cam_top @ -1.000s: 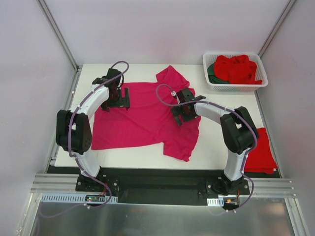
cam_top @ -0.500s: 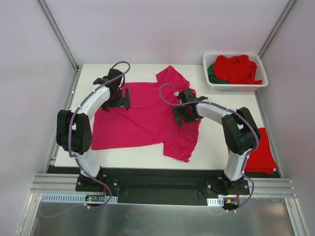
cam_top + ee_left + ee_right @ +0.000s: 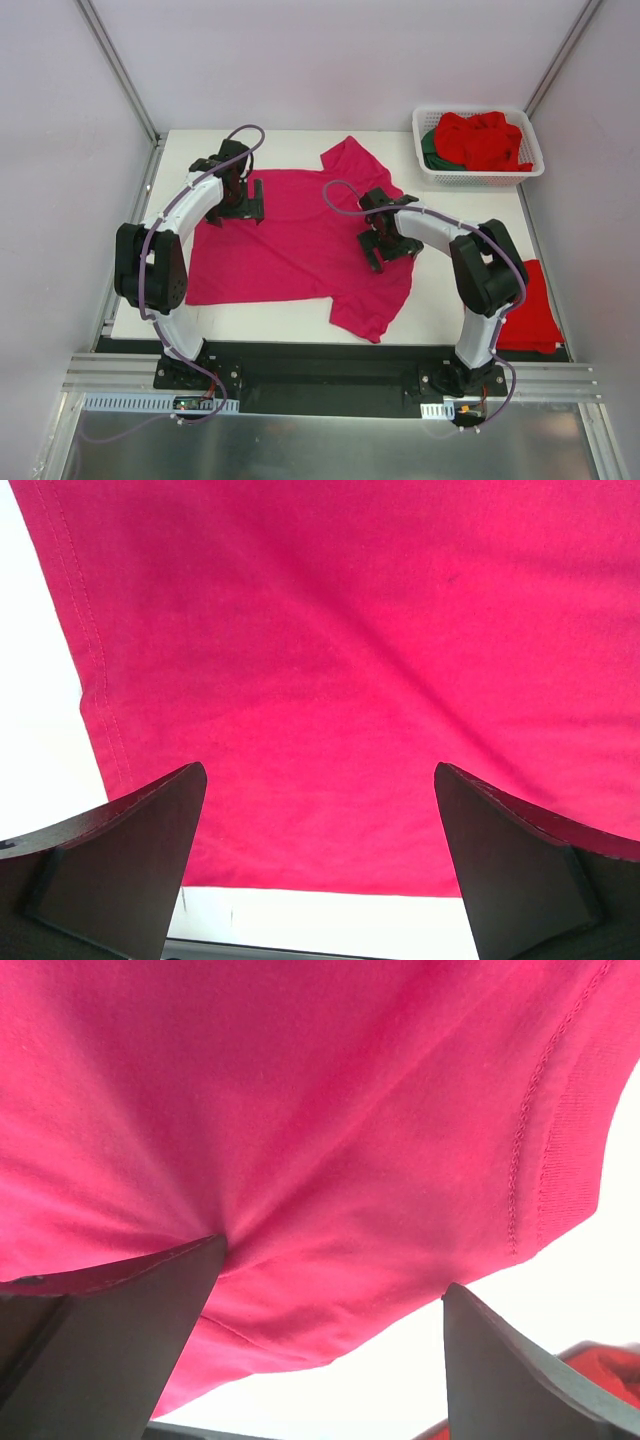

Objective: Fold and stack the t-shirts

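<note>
From above, we see the pink shirt (image 3: 290, 235) spread on the table (image 3: 450, 290), one sleeve pointing to the far edge and the other crumpled near the front. The left gripper (image 3: 240, 200) stands over its far left part and the right gripper (image 3: 385, 240) over its right side. Both are spread wide and hold nothing. Red shirts (image 3: 485, 140) and a green shirt (image 3: 428, 145) lie in the basket (image 3: 480, 175), and another red shirt (image 3: 525, 320) lies at the right edge.

At the left wrist, the fingers (image 3: 120, 860) straddle flat cloth, with a stitched hem (image 3: 90, 660) to the left.

At the right wrist, one finger (image 3: 130, 1300) presses into the cloth, and creases fan out from it.

We judge the shirt light, limp and quick to bunch. It drags rather than slides, so we would pinch it at a hem or edge, one gripper per corner.
</note>
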`<action>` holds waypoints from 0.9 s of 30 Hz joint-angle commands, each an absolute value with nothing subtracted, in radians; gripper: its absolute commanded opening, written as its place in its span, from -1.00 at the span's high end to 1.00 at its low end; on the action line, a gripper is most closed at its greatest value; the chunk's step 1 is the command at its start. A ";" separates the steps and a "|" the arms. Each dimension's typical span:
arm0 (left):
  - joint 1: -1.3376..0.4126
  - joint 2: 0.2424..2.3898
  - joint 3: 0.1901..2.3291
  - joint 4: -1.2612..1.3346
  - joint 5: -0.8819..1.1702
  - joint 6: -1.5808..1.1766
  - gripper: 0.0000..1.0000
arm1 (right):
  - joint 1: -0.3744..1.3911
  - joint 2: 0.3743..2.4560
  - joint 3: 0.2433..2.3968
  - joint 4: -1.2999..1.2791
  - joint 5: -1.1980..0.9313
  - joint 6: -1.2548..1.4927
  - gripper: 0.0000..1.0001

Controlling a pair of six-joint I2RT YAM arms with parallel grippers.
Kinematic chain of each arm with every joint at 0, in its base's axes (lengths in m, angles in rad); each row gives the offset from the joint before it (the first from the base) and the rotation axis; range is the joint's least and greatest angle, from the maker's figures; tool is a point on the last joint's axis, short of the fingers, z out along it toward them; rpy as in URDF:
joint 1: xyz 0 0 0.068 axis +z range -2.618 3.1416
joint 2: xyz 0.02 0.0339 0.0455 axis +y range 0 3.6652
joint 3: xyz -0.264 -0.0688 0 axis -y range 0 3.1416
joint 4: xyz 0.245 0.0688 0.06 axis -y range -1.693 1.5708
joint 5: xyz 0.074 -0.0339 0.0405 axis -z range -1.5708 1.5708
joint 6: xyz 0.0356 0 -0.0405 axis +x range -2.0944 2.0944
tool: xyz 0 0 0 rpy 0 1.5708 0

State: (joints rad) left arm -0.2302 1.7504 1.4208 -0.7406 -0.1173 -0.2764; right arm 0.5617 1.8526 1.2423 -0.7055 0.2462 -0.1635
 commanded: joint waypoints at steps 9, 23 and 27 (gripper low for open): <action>-0.250 1.703 1.428 -0.762 -0.143 -0.270 -0.98 | 0.612 1.637 1.195 -0.793 0.354 -0.094 -0.93; -0.385 1.542 1.300 -0.804 -0.107 -0.340 -0.99 | 0.836 1.313 1.031 -0.675 0.252 -0.025 -0.97; -0.410 1.412 1.195 -0.802 -0.123 -0.370 -0.99 | 0.948 1.256 0.910 -0.620 0.296 0.037 -0.76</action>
